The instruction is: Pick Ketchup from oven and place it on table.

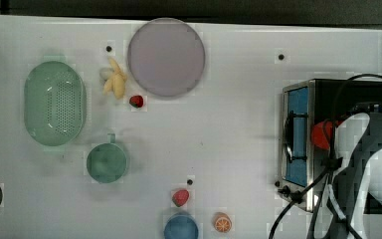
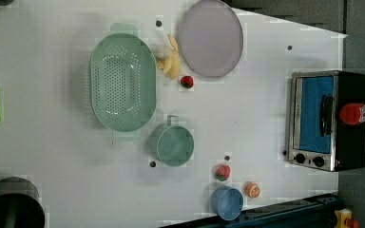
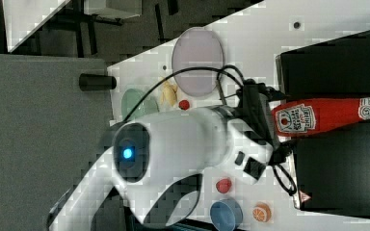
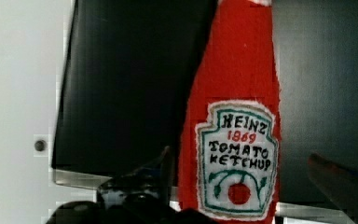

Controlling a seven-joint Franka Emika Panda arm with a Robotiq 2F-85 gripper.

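Ketchup [image 3: 327,115]: bottle lies flat on the oven's black top, long axis running across the roof; white cap toward the right view's right, fat labelled base toward the arm.
Label: reads "Heinz Tomato Ketchup" in the wrist view, facing up.
Oven [image 2: 351,142]: sits near the edge of the table [image 1: 238,124] at the top view's right, blue glass door and dark handle facing the open tabletop.
Gripper [image 4: 242,186]: jaws spread fully wide, one finger [image 4: 140,179] on each side of the bottle's base, not yet clamped on it.
Arm [image 3: 173,154]: white, reaching over the oven from the table edge.
Elsewhere: green colander [image 1: 54,103], grey plate [image 1: 165,57] and small strawberry [image 1: 136,101], well apart from the oven.
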